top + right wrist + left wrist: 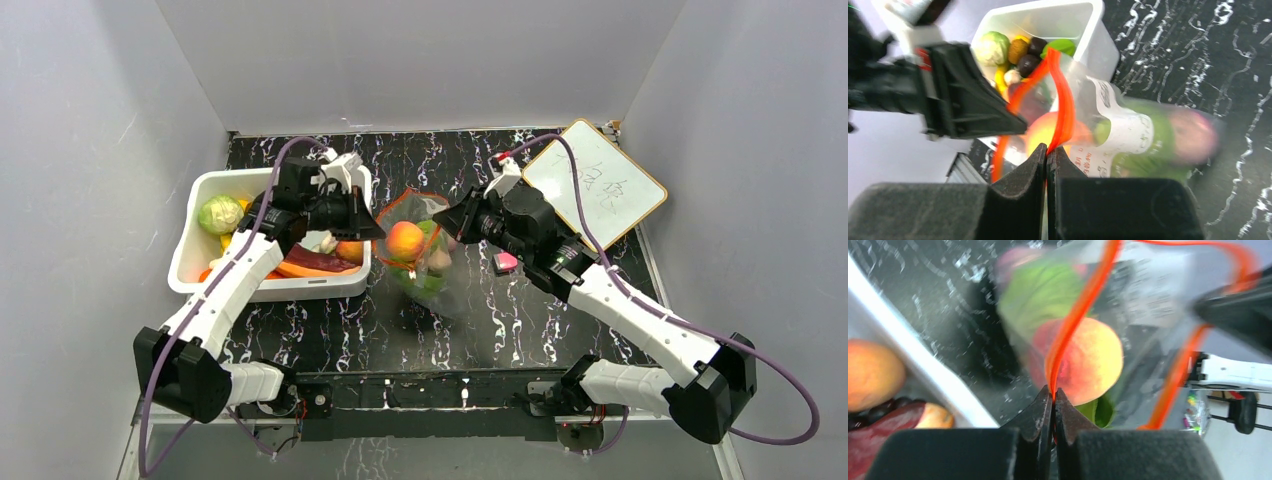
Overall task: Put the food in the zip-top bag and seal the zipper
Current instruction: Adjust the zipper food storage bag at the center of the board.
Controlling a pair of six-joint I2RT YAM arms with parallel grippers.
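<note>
Left tool (1053, 407) and right tool (1046, 159) each clenched on the zipper (1075, 315), zip-top bag (445, 288) between white bin (186, 255) and pink block (506, 262), whiteboard (595, 185) beyond.

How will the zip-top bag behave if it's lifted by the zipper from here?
Probably floppy: the zip-top bag is thin and crinkled, and the zipper bows between the left gripper and right gripper, both shut on it. Likely bottom-heavy: the peach and green food sit inside, so it should sag.
</note>
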